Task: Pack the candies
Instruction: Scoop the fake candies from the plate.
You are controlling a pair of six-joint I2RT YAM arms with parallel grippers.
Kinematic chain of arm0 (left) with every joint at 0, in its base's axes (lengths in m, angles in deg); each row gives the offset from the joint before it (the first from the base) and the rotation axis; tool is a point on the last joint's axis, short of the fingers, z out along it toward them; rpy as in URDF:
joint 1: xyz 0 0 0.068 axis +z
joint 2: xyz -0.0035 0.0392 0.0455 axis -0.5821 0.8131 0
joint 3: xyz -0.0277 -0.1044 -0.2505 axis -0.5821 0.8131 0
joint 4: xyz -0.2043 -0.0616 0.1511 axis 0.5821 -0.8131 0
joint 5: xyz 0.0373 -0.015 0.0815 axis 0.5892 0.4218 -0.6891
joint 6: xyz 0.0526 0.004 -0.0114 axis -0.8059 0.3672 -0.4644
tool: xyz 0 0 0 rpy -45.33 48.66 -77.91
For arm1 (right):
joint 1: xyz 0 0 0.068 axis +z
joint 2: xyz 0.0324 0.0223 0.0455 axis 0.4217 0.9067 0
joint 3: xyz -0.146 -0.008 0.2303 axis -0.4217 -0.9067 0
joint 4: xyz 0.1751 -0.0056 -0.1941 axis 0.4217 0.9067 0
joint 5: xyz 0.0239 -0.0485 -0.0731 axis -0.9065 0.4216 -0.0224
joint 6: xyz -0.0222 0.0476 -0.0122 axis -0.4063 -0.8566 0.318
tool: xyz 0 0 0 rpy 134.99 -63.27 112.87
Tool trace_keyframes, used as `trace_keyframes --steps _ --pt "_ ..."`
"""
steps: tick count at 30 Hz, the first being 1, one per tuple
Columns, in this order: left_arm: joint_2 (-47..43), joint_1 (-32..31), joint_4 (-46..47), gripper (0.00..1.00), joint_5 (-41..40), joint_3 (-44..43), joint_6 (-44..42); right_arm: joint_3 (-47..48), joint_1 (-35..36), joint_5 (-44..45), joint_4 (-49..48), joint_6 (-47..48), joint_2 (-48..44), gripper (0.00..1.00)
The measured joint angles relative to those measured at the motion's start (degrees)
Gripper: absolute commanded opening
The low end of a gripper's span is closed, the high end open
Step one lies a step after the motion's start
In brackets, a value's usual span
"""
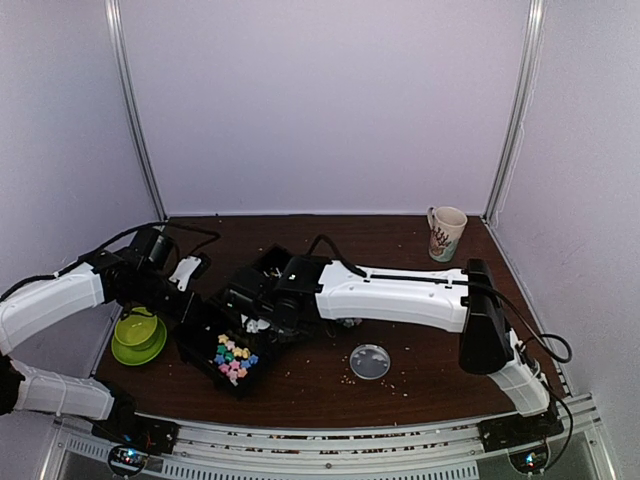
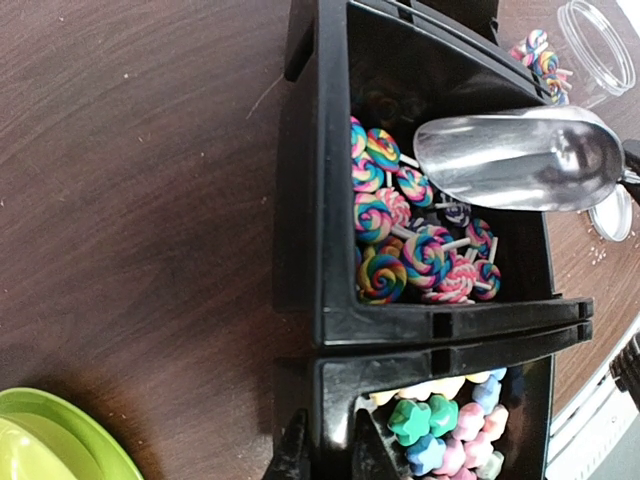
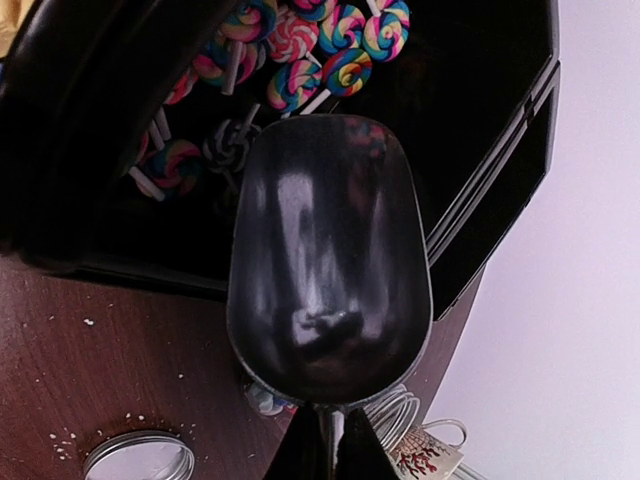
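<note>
Two joined black bins (image 2: 450, 322) hold the candies. Swirl lollipops (image 2: 400, 250) on white sticks fill the upper bin. Pastel star candies (image 2: 440, 430) fill the lower bin and also show in the top view (image 1: 234, 360). My left gripper (image 2: 325, 445) is shut on the lower bin's wall, one finger outside and one inside. My right gripper (image 3: 328, 445) is shut on the handle of a metal scoop (image 3: 330, 250). The scoop is empty and hovers over the lollipops (image 3: 300, 60). The scoop also shows in the left wrist view (image 2: 520, 160).
A clear jar (image 2: 600, 45) with a few lollipops in it lies past the bins. Its round lid (image 1: 370, 361) lies on the brown table. A green bowl (image 1: 138, 335) sits left of the bins. A patterned mug (image 1: 446, 232) stands at the back right. Pale crumbs dot the table.
</note>
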Motion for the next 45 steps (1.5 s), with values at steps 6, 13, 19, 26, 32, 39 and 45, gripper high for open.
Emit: trace_keyframes --steps 6,13,19,26,32,39,45 --pt "0.00 -0.11 0.63 0.00 0.02 0.00 0.26 -0.11 -0.07 1.11 0.02 -1.40 -0.04 0.00" --pt "0.00 -0.11 0.70 0.00 0.02 0.00 0.22 -0.59 1.20 1.51 -0.57 0.85 -0.04 0.00" --pt "-0.13 -0.09 0.35 0.00 0.24 0.17 0.11 2.01 1.25 -4.07 1.16 3.06 -0.04 0.00" --pt "-1.38 -0.09 -0.48 0.00 0.85 0.52 -0.48 7.87 -0.26 -16.87 3.37 1.42 0.76 0.00" --pt "-1.40 -0.09 -0.28 0.00 0.85 1.14 -0.72 8.96 -2.60 -23.39 2.29 -5.25 1.99 0.00" --pt "-2.21 -0.07 0.26 0.00 -0.66 1.49 -0.92 5.84 -5.42 -29.81 -0.26 -14.60 1.16 0.00" --pt "-3.26 -0.50 -0.07 0.00 -1.73 1.49 -0.92 -1.55 -6.58 -31.08 -1.77 -17.57 -2.10 0.00"
